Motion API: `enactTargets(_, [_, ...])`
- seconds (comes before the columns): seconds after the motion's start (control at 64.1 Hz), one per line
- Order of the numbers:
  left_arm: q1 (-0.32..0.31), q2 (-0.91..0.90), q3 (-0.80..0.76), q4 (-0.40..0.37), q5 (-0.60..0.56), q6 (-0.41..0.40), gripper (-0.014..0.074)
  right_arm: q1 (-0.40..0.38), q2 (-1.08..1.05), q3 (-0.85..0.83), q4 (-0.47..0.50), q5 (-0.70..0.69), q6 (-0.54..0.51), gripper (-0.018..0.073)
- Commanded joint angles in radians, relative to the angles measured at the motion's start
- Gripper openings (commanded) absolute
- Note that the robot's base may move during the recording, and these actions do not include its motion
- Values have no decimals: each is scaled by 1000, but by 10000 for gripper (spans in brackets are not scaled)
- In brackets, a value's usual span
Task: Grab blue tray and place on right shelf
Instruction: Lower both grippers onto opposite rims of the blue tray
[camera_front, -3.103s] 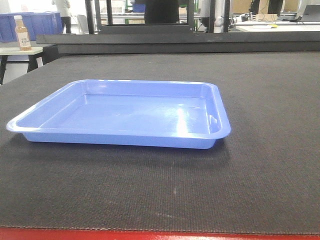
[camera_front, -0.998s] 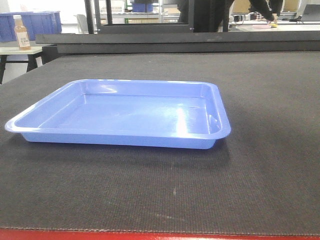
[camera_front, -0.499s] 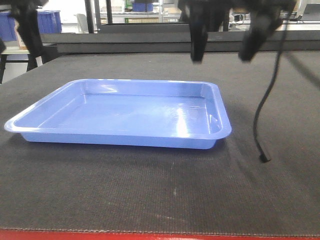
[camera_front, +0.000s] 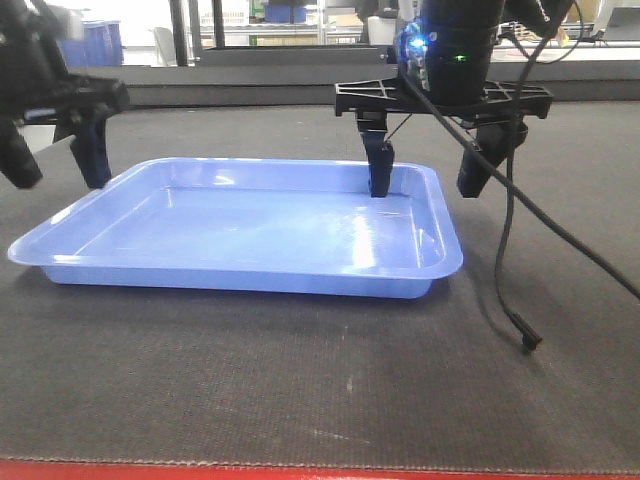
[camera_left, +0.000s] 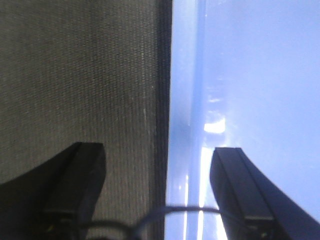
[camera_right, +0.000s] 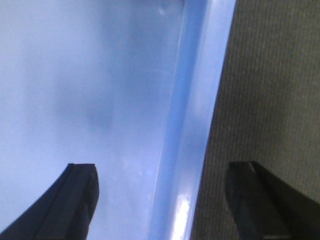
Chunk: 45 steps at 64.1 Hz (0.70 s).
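The blue tray (camera_front: 250, 228) lies flat on the dark mat. My left gripper (camera_front: 55, 170) is open and straddles the tray's left rim, one finger outside and one over the tray. In the left wrist view the rim (camera_left: 180, 115) runs between the two fingers. My right gripper (camera_front: 428, 185) is open and straddles the tray's right rim near its far corner, one finger inside and one outside. In the right wrist view the rim (camera_right: 205, 100) passes between the fingers. Neither gripper touches the tray. The right shelf is out of view.
The dark mat (camera_front: 350, 390) covers the table, with a red edge (camera_front: 300, 470) at the front. A black cable (camera_front: 515, 280) hangs from the right arm and ends on the mat right of the tray. Black frame bars (camera_front: 250, 80) run along the table's back.
Both arms have come down from above into view. The open grippers now sit low over the tray's left and right rims. The tray has not moved.
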Motion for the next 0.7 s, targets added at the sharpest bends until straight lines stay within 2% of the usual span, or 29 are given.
enactTargets(0.0, [2,-32,-37,-8,-42,-11,363,-5,-42,-37,-20,-44,4,610])
enactTargets(0.421, [2,-12,-37,-8,-87,-11,363,-11,24,-36,-21,-38,4,601])
enactTargets(0.483, [2,-12,-37,-8,-90,-11,359,-11,24,-36,-22,-40,4,566])
enactTargets(0.686, [2,-12,-37,-12,-91,-11,359,-11,24,-36,-22,-51,4,336])
